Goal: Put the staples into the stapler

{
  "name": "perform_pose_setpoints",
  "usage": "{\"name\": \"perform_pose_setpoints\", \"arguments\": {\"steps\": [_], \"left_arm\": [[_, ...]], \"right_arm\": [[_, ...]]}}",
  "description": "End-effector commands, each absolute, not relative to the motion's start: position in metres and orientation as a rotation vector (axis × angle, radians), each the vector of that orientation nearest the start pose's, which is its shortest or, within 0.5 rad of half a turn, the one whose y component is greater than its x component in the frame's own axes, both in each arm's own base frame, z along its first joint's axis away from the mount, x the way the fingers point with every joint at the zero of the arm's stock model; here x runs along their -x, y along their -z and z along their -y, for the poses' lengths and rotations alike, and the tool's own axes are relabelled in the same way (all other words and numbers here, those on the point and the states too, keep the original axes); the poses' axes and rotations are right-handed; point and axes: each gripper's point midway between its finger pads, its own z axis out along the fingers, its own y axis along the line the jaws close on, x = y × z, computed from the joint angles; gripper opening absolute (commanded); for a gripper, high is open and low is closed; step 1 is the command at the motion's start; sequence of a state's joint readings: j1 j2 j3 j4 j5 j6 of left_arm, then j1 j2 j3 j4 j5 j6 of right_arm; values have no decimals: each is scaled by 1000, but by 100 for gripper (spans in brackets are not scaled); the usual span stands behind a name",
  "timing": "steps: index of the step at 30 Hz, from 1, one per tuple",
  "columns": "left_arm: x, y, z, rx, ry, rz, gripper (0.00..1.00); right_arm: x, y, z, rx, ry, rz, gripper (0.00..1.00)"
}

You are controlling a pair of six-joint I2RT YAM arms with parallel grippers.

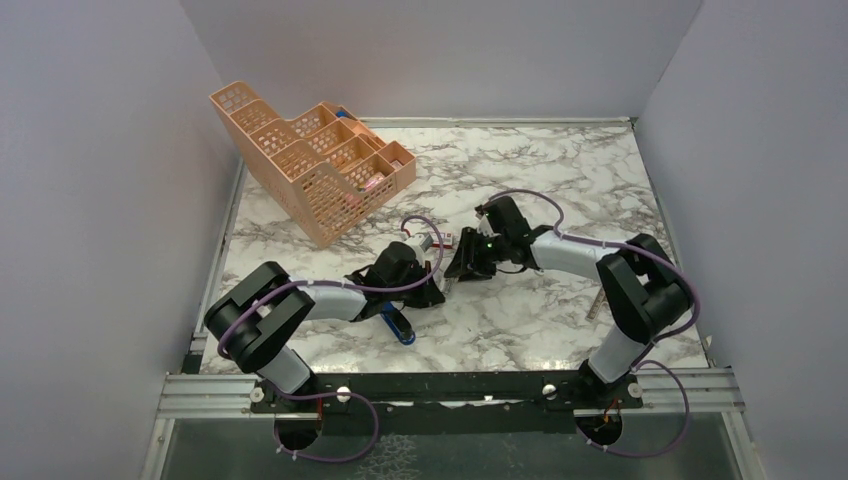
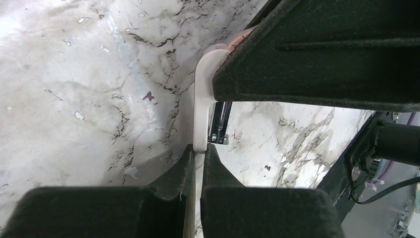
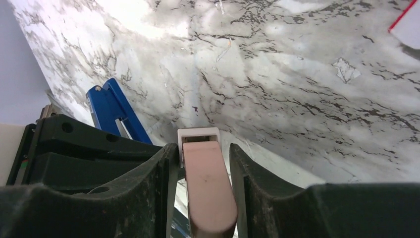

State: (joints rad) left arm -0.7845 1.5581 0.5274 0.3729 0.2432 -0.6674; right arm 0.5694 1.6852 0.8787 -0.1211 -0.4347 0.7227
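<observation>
The blue stapler (image 1: 398, 325) lies flat on the marble beside my left forearm, and its blue body (image 3: 116, 111) also shows in the right wrist view. No gripper touches it. My left gripper (image 2: 199, 148) is shut on the thin white strip (image 2: 202, 99) of a small pink-and-white device with a black metal channel (image 2: 219, 121). My right gripper (image 3: 203, 148) straddles that device's pink top (image 3: 208, 191), with a gap left at the right finger. In the top view both grippers (image 1: 432, 290) (image 1: 462, 268) meet mid-table. A thin grey strip (image 1: 597, 303) lies by the right elbow; I cannot tell whether it is the staples.
A peach mesh organiser (image 1: 310, 160) stands at the back left. A corner of a white box with a red edge (image 3: 407, 25) shows at the top right of the right wrist view. Grey walls enclose the table (image 1: 560, 170) on three sides.
</observation>
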Motion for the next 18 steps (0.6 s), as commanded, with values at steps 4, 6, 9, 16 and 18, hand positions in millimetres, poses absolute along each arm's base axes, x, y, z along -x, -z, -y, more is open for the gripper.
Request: {"name": "perform_pose_setpoints", "arguments": {"steps": [4,6,9,16,18], "left_arm": [[-208,-27,307,-296,1030,-2416,3],[-209,-29,306,-286,1028,-2414,10],[-214,-30,299,-235,972,-2429,27],[-235,-82,276,-151,805,-2329,62],[-243,-103,268,-132,761,-2275,69]], "right_arm": [[-278,-45,-288,-21,-959,-2675,34],[-282,-45,-286,-22,-931,-2679,32],[-287,-44,-281,-16,-855,-2692,31],[-300,-47,-264,30,-603,-2717,31],[-304,-48,-259,49,-550,-2715,32]]}}
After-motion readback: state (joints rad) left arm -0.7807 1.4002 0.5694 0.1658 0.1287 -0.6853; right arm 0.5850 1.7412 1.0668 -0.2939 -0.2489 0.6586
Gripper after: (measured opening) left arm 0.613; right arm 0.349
